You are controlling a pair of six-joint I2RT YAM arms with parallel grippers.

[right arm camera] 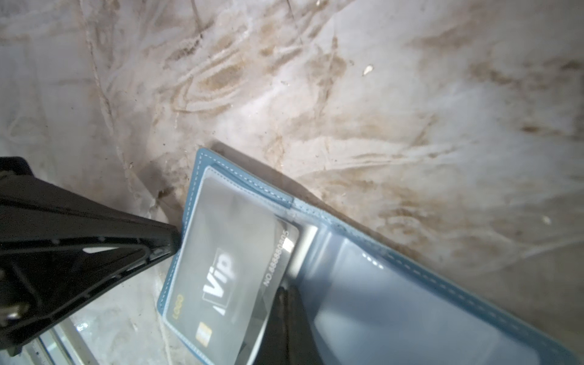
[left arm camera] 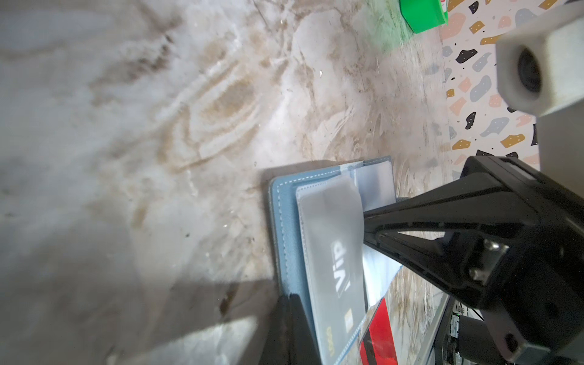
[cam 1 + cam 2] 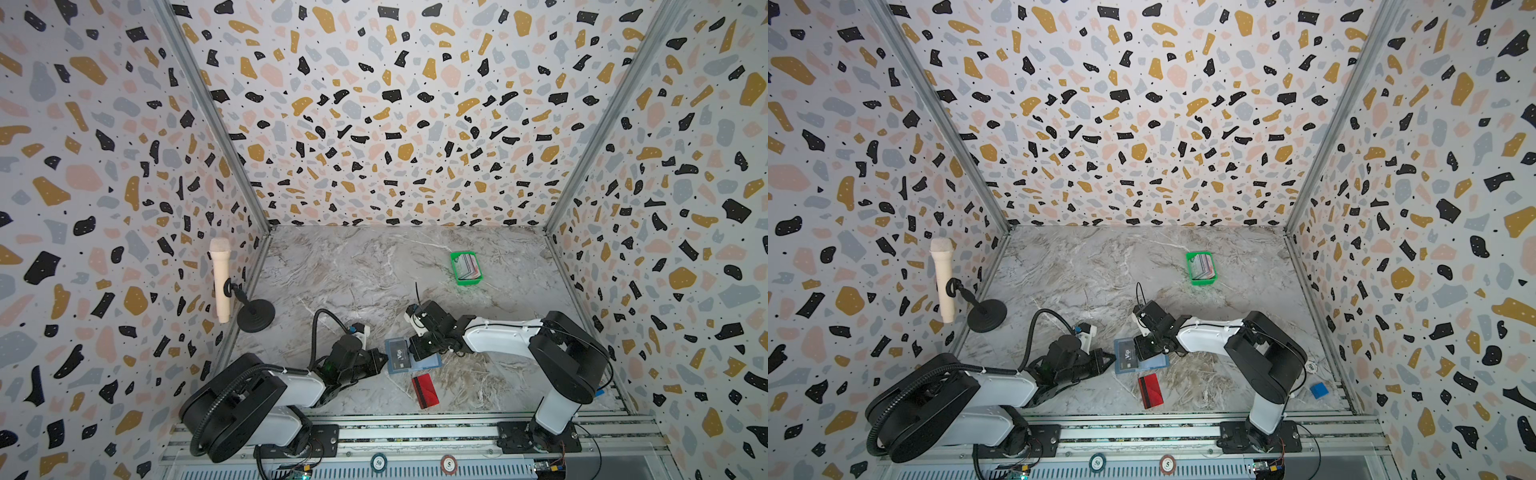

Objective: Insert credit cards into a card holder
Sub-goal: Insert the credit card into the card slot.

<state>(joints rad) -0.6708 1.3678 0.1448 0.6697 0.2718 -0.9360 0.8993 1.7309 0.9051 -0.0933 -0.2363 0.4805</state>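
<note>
holder (image 3: 430,362): open and flat on the table (image 3: 340,266) near its front edge, between your two grippers. By my reading one card is nearly in and nothing else is loaded.
left to load: the red card (image 3: 425,390) and the cards (image 3: 468,266) in the tray (image 3: 469,282), so you are early in the job.
left gripper (image 1: 173,237): closed to a point, with its tip against the holder's outer left edge. You seem to be bracing that edge rather than pinching it, though the blur leaves this unsure.
VIP card (image 1: 221,278): mostly under the frosted sleeve (image 2: 328,215) on the holder's left half. Its numbered edge shows past the sleeve mouth, so I judge it needs a last push home.
right gripper (image 2: 364,226): closed too, tips down at that sleeve mouth, against the card's exposed edge. No card is lifted.
red card: flat on the table just in front of the holder, stripe up, touched by neither gripper.
tray: well back and to the right, apart from both grippers.
</note>
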